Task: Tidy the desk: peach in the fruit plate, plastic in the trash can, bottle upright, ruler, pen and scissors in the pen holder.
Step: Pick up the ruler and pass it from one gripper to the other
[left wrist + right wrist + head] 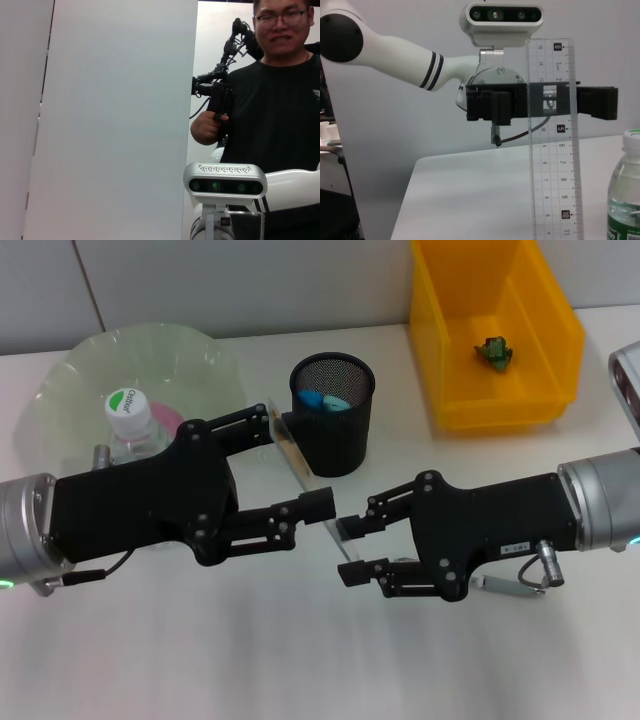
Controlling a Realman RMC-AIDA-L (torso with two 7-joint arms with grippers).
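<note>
A clear ruler [300, 465] is held off the table, slanting from the pen holder [335, 430] towards my right gripper [352, 550]. The right gripper is shut on the ruler's near end. My left gripper [300, 468] is open, with its jaws on either side of the ruler's far end. In the right wrist view the ruler [552, 165] stands upright in front of the left gripper [547, 102]. The bottle [130, 425] stands upright by the green fruit plate [80, 365]. Green plastic [495, 352] lies in the yellow bin [450, 350]. The peach is on the plate, behind the bottle.
The black mesh pen holder has something blue [325, 400] inside. A slim grey object [505, 585], perhaps the pen, lies partly under my right gripper. The left wrist view shows a wall and a person [270, 100].
</note>
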